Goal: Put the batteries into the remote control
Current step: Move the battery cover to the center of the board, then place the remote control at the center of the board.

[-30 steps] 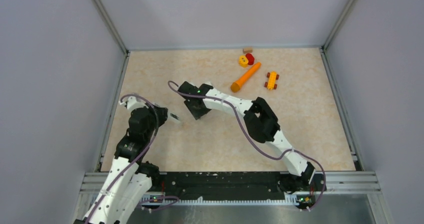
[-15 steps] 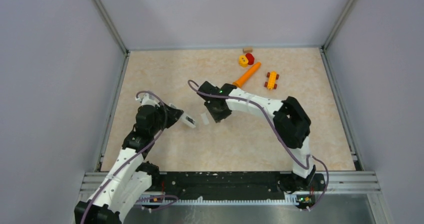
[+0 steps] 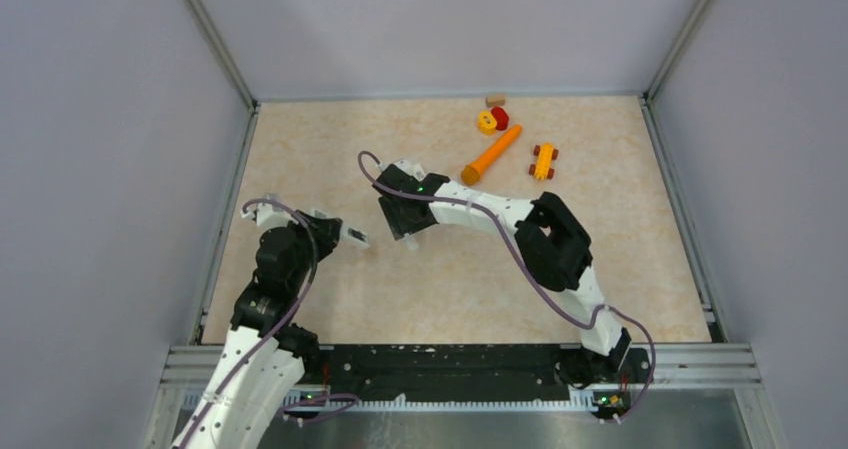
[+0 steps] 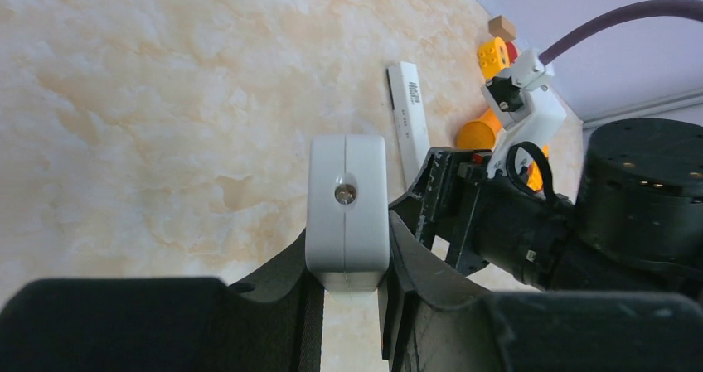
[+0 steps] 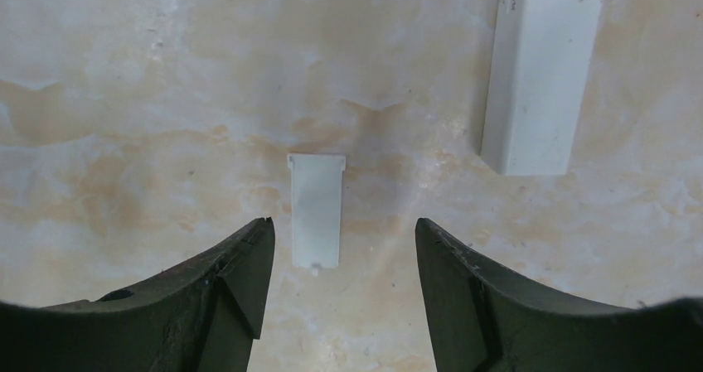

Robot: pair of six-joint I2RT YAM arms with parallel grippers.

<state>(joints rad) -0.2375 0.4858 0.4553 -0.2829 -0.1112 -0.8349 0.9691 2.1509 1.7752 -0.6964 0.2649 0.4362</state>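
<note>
Ideally the empty, spread right hand [image 5: 341,231] should drop squarely onto the flat white plastic cover [image 5: 316,210] beneath it; the slim white bar-shaped box [image 5: 543,65] lies just beyond; the left hand [image 4: 346,264] clamps a white rounded plastic block [image 4: 346,198].

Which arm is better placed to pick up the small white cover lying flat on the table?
Right. The right jaws hang open over the cover, one either side, holding nothing. The left jaws are clamped on a white block, away from it.
</note>
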